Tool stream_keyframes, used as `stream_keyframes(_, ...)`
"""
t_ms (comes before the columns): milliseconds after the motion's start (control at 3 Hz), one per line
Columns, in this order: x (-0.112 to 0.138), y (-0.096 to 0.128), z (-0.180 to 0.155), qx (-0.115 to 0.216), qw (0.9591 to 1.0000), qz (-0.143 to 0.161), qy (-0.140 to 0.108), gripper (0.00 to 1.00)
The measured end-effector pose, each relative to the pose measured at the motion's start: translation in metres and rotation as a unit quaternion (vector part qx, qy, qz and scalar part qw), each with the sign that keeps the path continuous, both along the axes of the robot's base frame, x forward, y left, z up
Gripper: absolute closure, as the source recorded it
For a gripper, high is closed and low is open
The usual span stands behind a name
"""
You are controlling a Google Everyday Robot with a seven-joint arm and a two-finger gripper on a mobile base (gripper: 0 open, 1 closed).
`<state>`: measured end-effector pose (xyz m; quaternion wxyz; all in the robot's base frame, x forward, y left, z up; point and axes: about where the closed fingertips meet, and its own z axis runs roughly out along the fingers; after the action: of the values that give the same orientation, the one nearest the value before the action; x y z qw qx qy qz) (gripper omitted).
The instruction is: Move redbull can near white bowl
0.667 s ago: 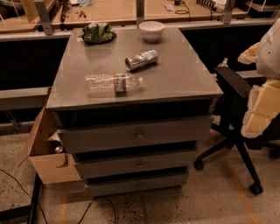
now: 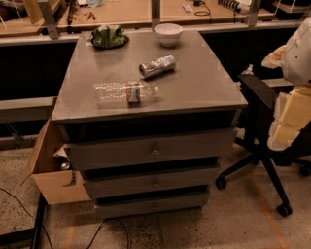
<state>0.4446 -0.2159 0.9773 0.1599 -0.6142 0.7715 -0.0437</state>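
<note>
My gripper (image 2: pixel 287 119) hangs off the right side of the grey drawer cabinet (image 2: pixel 209 85), above a black office chair (image 2: pixel 257 146) and well apart from everything on the cabinet top. It is spread open. On the top, nearest the front edge, a clear plastic water bottle (image 2: pixel 125 92) with a red label lies on its side, its cap pointing right. It sits just in front and to the left of the redbull can (image 2: pixel 157 66), on the side away from the white bowl (image 2: pixel 168 34). At the back left corner is a crumpled green bag, left of the bowl and apart from it. A wooden desk (image 2: pixel 131 12) runs behind the cabinet, and an open cardboard box (image 2: pixel 51 182) stands on the floor against the cabinet's left side. Three drawers with small round knobs face the front. The redbull can lies on its side near the middle of the top, set on a diagonal. Its round end faces the front left and its other end points to the back right. It is slim and shiny silver with faint darker markings, shorter than the bottle, and it lies free on the surface, not touching the bottle. The white bowl stands upright near the back edge, straight behind the can.
</note>
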Motion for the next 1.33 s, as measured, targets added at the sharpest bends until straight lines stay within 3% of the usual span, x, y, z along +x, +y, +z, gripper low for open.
stream_keyframes(333,0.032,0.003,-0.001,-0.019,0.9990,0.042,0.000,0.00)
stream_keyframes(667,0.080,0.016,-0.002,-0.049,0.9933,0.104,0.012,0.00)
stream_keyframes(1000,0.138,0.049,-0.005,-0.058,0.9827,0.176,0.012,0.00)
stream_keyframes(1333,0.208,0.095,-0.022,-0.040,0.9687,0.245,0.000,0.00)
